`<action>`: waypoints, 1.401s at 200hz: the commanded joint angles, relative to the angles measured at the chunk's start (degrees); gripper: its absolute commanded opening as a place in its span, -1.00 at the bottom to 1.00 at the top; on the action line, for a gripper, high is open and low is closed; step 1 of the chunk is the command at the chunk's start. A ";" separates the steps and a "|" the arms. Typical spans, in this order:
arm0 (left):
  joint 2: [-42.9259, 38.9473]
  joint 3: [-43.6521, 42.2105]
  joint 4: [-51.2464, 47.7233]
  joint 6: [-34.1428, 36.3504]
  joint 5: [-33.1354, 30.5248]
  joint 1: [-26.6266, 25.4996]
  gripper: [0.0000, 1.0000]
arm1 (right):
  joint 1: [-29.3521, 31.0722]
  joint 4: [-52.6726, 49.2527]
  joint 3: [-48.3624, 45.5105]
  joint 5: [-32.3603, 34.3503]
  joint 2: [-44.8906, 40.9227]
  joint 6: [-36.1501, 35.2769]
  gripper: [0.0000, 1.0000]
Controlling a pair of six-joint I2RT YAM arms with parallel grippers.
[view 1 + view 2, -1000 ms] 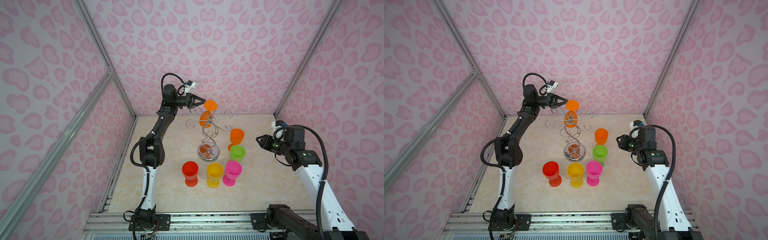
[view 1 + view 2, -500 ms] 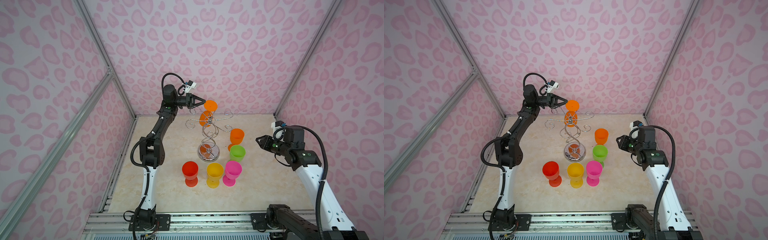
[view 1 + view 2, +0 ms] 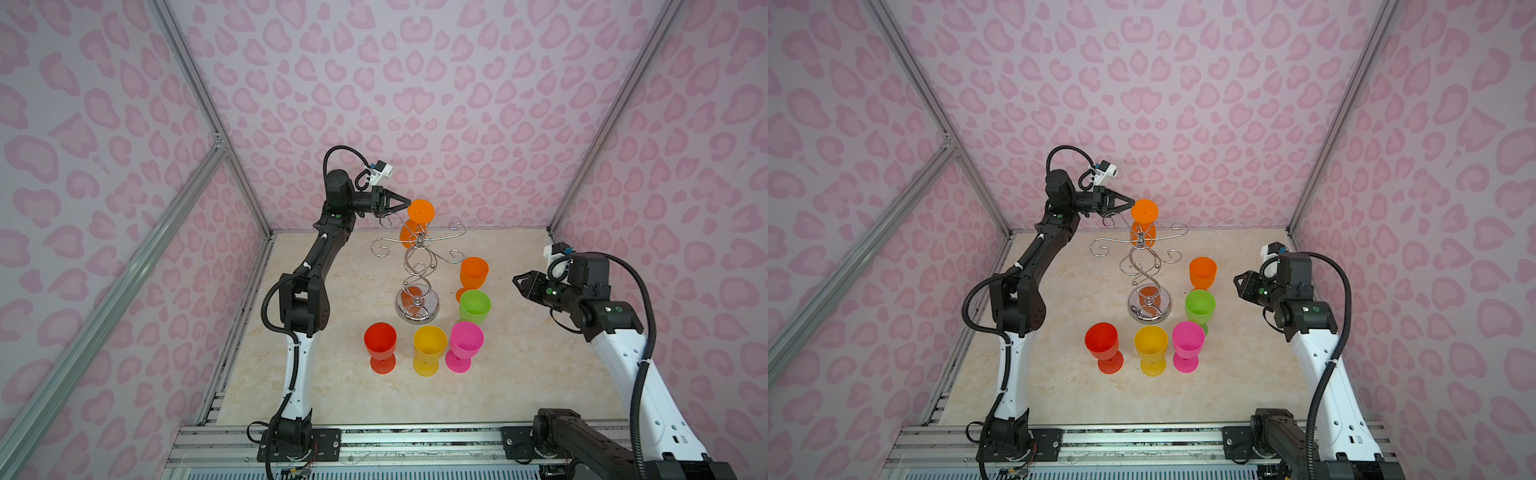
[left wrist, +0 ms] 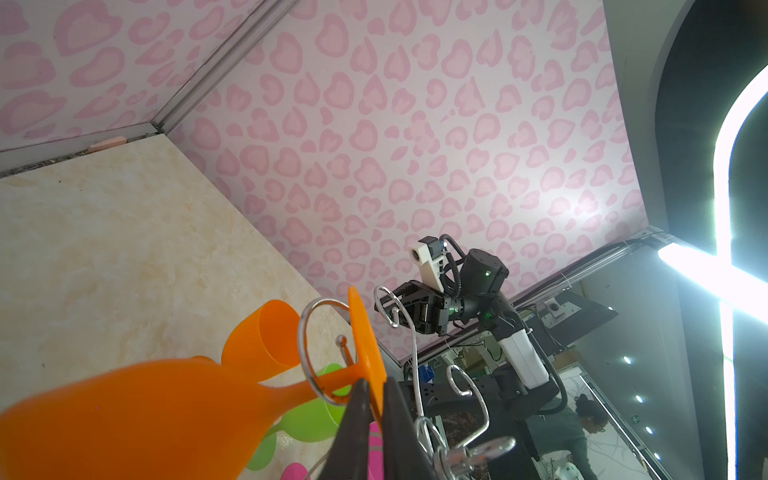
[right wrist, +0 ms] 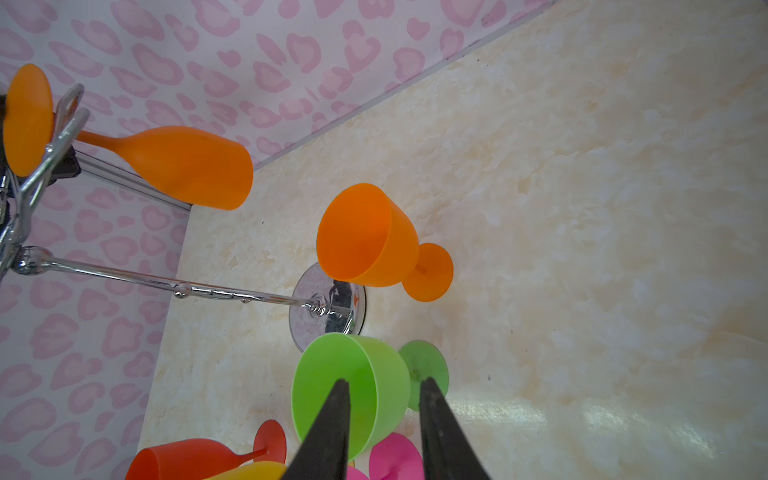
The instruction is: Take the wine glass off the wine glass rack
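The chrome wine glass rack (image 3: 417, 270) (image 3: 1144, 270) stands mid-table. An orange wine glass (image 3: 420, 211) (image 3: 1144, 210) hangs upside down from one of its back hooks, foot uppermost. My left gripper (image 3: 409, 203) (image 4: 375, 384) is shut on the rim of that foot. In the left wrist view the glass's stem passes through a wire hook ring, and its bowl (image 4: 145, 415) hangs below. At the right, well away from the rack, my right gripper (image 3: 515, 281) (image 5: 382, 382) is open and empty. The right wrist view shows the hanging glass (image 5: 178, 164).
Several plastic glasses stand upright round the rack's base: orange (image 3: 473, 272), green (image 3: 474, 306), pink (image 3: 465, 343), yellow (image 3: 429, 347) and red (image 3: 380, 343). Pink patterned walls close in the marble table (image 3: 519, 374) on three sides.
The left jaws have closed slightly tighter on the glass's foot. The arms, the rack and the standing glasses have not moved.
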 commanded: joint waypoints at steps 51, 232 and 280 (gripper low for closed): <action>0.89 -0.23 2.75 -0.82 1.55 0.20 -0.89 | 0.01 1.58 -0.51 -0.88 0.06 0.11 -0.40; -0.51 -0.14 10.96 -8.65 -0.89 0.98 -0.97 | 0.00 2.98 -1.07 -1.76 0.68 0.67 -0.40; -1.08 -0.14 13.33 -11.27 -1.56 1.13 -0.97 | -0.09 3.25 -1.87 -1.77 0.33 0.67 -0.40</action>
